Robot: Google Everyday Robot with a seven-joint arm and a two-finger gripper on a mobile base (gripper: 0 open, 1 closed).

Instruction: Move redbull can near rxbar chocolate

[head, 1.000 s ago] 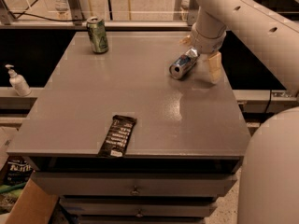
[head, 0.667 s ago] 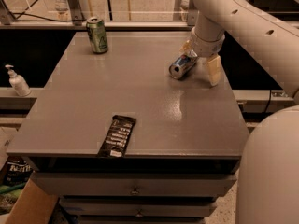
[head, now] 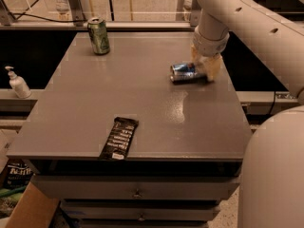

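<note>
White rounded body of the robot (head: pixel 273 175) fills the near right corner. Beside it, under the table top, there are grey drawers (head: pixel 137 193) with small knobs, and a piece of brown cardboard (head: pixel 26 213) shows at the lower left.

On the grey table (head: pixel 142 89), at the front edge and a little left of the middle, lies the rxbar chocolate (head: pixel 118 137). It is flat, and its white text rows are facing up. One crimped end reaches the edge.

Farther back, on the right side of the table, the redbull can (head: pixel 186 72) lies on its side, well apart from the bar. Its silver end points to the left. The gripper (head: pixel 205 64) is down at the right end of the can. Its beige pads (head: pixel 213 68) stand on both sides of this end and the jaws are still closing, not yet tight around the can. The white arm (head: pixel 237 18) comes down to it from the upper right.

At the far left corner a green can (head: pixel 99 35) stands upright. Left of the table, on a lower ledge, a white pump bottle (head: pixel 17 83) stands.
</note>
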